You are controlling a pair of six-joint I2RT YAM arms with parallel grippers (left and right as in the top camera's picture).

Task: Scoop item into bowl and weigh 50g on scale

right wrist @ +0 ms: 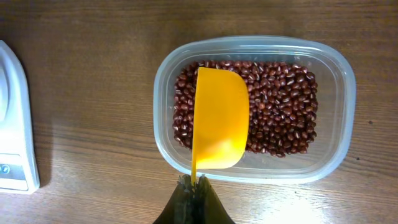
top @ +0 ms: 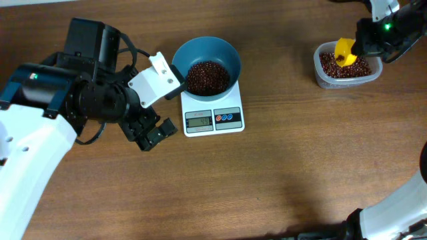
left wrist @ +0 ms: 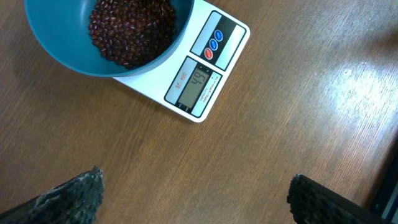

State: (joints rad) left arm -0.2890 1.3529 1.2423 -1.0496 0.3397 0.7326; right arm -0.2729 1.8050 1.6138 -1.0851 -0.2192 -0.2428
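Observation:
The teal-blue bowl [top: 207, 63] sits on the white scale [top: 213, 119] and holds a heap of dark red-brown beans [top: 207, 77]. In the left wrist view the bowl [left wrist: 68, 59], the beans [left wrist: 130, 28] and the scale [left wrist: 205, 78] show at the top; the display is lit. My left gripper [left wrist: 193, 199] is open and empty over bare wood to the left of the scale [top: 150, 130]. My right gripper [right wrist: 196, 186] is shut on the handle of a yellow scoop [right wrist: 219, 118], held over the clear tub [right wrist: 329, 143] of beans [right wrist: 280, 112]; it also shows in the overhead view [top: 363, 43].
The clear tub [top: 322, 75] stands at the far right of the wooden table, the yellow scoop [top: 345, 52] over it. The edge of another white object shows at the left of the right wrist view [right wrist: 15, 124].

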